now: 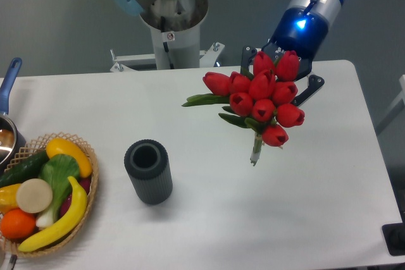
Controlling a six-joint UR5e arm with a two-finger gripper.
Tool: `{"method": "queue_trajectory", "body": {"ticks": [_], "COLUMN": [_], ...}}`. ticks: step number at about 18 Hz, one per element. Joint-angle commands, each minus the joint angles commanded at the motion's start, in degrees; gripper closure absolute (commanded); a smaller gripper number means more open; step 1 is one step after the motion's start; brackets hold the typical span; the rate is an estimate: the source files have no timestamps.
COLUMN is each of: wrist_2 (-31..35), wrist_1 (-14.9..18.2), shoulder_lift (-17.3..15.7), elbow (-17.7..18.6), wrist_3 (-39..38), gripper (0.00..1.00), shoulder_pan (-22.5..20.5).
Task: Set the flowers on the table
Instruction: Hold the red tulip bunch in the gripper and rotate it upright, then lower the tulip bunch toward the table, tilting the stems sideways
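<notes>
Jaws stand apart on either side of the flowers (262, 96), and the blooms hang in the air with nothing else holding them, so the gripper has hold of the bunch. From the fixed camera, the red tulips hang over the far right part of the table (209, 219), stems pointing down toward the white top (leaves jutting left). Nearer left stands a dark ribbed vase (148, 172), and a fruit basket (82, 219) sits at the left edge.

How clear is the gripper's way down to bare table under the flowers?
Probably clear: the gripper holds the flowers over bare table; the grey vase stands well aside.
</notes>
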State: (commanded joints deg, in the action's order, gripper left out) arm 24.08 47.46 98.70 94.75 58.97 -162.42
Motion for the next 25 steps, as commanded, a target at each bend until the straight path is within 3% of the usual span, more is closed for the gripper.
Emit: {"method": "queue_trajectory", "body": {"ticks": [10, 16, 19, 25], "wrist_2": [0.96, 20.80, 33.96, 48.93], "wrist_1": [0.09, 0.44, 0.53, 0.88], "shoulder_lift": [-1.40, -5.62, -6.76, -7.21], "elbow": [1.76, 2.90, 4.30, 8.79], "wrist_3": [-0.44, -0.18, 0.35, 9.57], "gripper": [0.54, 0.54, 0.54, 0.53], "shoulder_pan": [-0.53, -0.09, 0.44, 0.79]}}
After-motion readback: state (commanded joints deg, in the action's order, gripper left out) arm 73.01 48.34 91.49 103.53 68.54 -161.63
